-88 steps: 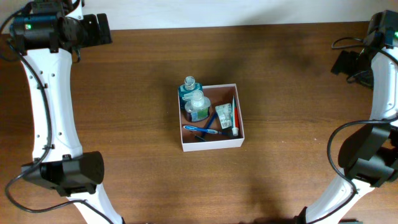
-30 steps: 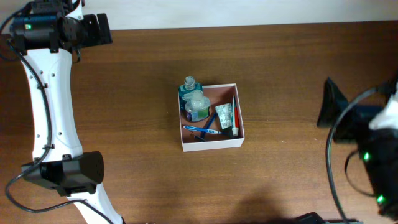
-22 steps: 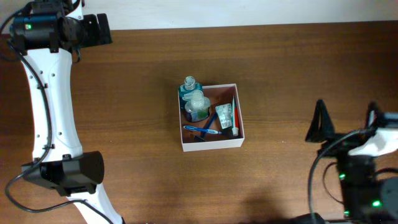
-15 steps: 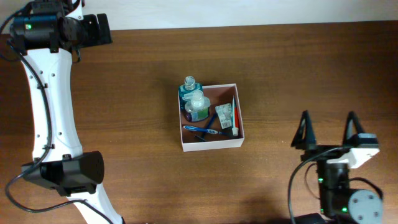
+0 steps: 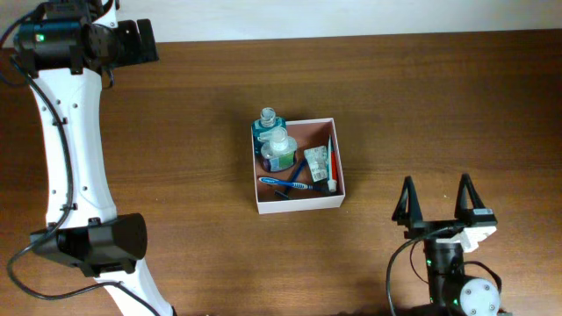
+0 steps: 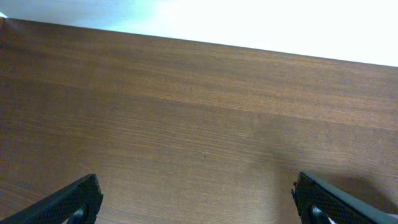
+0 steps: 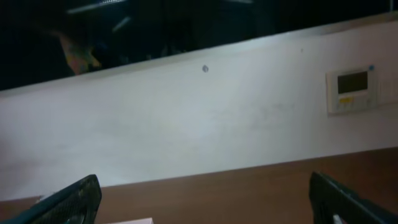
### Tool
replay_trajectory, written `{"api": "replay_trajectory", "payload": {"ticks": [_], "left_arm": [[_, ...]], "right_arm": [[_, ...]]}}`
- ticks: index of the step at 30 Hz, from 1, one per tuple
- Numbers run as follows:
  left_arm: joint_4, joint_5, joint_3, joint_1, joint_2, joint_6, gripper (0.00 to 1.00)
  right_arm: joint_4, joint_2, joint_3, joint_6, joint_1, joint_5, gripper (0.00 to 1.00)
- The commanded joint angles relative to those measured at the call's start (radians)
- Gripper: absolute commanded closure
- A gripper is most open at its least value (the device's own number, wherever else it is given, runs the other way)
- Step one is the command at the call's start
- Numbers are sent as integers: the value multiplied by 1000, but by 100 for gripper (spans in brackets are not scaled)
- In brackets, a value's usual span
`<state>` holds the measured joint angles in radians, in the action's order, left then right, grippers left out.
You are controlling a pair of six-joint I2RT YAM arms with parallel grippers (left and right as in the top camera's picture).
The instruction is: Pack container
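Observation:
The container, a shallow square box with white walls and a reddish-brown inside, sits at the table's middle. Inside it stand two teal pump bottles, with a blue toothbrush and a small tube lying beside them. My right gripper is near the front edge, to the right of the container and apart from it, open and empty, fingers pointing away. In the right wrist view that gripper frames bare table and wall. My left gripper is at the far left corner, and in its own view it is open over bare wood.
The brown table ends at a white wall along the far side. The left arm's white links run down the left side. A wall thermostat shows in the right wrist view.
My right arm has swung from the far right edge down to the front right of the table, fingers now pointing away. The left arm and the container have not moved.

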<state>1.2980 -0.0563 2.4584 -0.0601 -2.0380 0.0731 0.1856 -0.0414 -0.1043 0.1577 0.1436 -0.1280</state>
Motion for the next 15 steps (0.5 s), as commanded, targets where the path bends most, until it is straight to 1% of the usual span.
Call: {"api": "replay_trajectory", "payload": {"ticks": [1, 7, 11, 15], "left_arm": [[1, 8, 10, 0, 15, 13, 1], [1, 8, 10, 0, 15, 13, 1], [1, 8, 10, 0, 15, 13, 1], [1, 8, 10, 0, 15, 13, 1]], "right_arm": [[12, 38, 41, 7, -8, 16, 1], [-6, 38, 92, 7, -50, 48, 2], [-136, 38, 99, 7, -117, 92, 2], [-198, 38, 99, 7, -151, 91, 1]]}}
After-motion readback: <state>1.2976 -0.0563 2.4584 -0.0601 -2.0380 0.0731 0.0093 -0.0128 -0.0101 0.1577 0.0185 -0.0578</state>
